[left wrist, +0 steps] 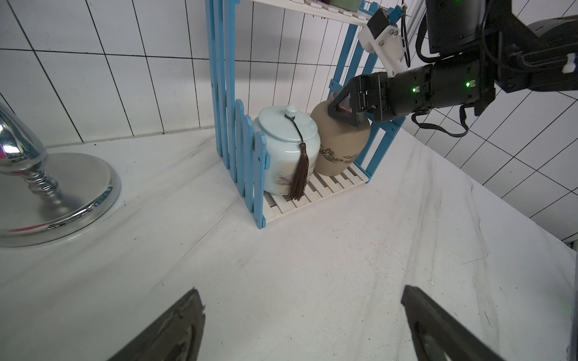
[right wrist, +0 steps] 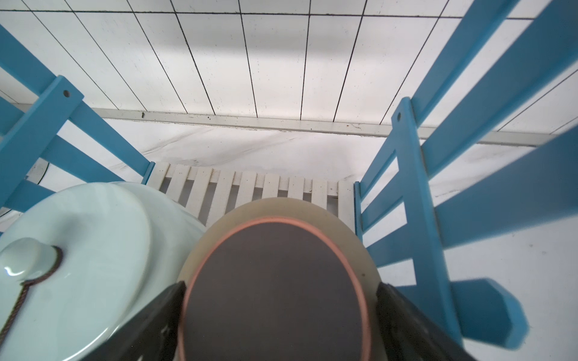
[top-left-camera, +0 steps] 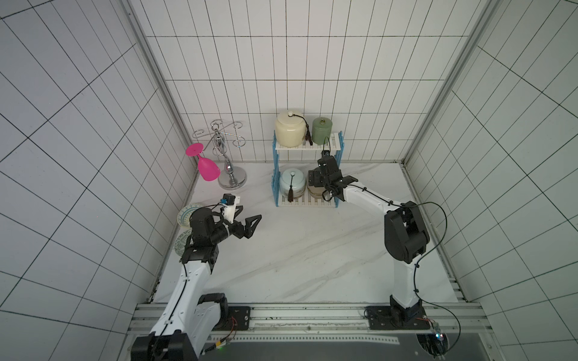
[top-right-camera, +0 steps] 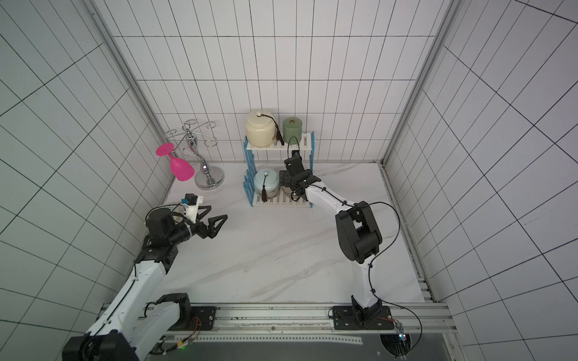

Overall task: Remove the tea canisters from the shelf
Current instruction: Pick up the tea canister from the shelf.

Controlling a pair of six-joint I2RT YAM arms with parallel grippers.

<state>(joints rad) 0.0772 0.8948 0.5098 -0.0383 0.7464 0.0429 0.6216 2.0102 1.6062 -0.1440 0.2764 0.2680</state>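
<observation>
The tan jar [left wrist: 341, 147] is sitting on the shelf's [left wrist: 223, 93] bottom board [left wrist: 316, 193], at the end nearer my right arm, with the pale blue jar [left wrist: 281, 156] just beside it, perhaps touching. I am straddling its brown lid [right wrist: 275, 256] with my right pincer [right wrist: 280, 293]. The jaws are standing wide on either side; one looks to be against the rim and the other a sliver off, so I am judging it not yet gripped.

To do this well, I am thinking I should sit lower, on the neck rather than the loose lid, squeeze evenly, and lift only slightly before drawing it out the open front.

The top board [top-left-camera: 308, 145] is hanging right above my wrist, so there is little room to rise. The blue side rails [right wrist: 413, 187] are crowding one jaw and the pale blue jar the other. In front of the shelf the desk [top-left-camera: 297, 250] is lying bare. The cream jar [top-left-camera: 289, 128] and green jar [top-left-camera: 322, 129] are waiting on top. My left pincer [top-left-camera: 250, 215] is hanging fully open and empty, well apart.
</observation>
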